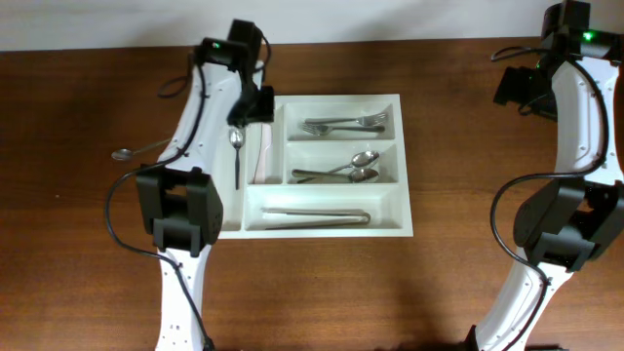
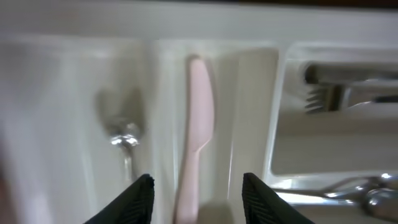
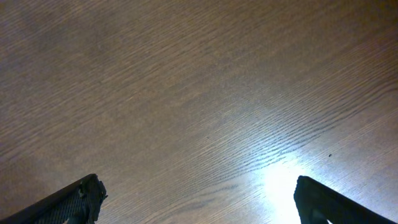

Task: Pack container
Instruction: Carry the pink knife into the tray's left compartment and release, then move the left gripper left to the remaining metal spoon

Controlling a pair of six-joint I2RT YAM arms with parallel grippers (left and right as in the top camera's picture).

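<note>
We find the white tray (image 1: 403, 185) mid-counter (image 1: 322, 292), between the two arms. Nearest us, its long slot carries tongs (image 1: 317, 216). The next slot back has two spoons (image 1: 343, 171), and the farthest long one has forks (image 1: 343, 124). On the tray's left side a single spoon (image 1: 236, 151) lies in a narrow upright slot, and the left wrist view shows a pale knife (image 2: 196, 124) in the slot just right of it. Left of the tray, a stray spoon (image 1: 135, 151) rests on the wood. Farther back, the left claw (image 1: 255, 105) hangs over those narrow slots, fingers apart and gripping nothing, with the knife lying below the gap. Far right, well clear of the tray, the right claw (image 3: 199, 202) gapes wide over bare wood, empty.
</note>
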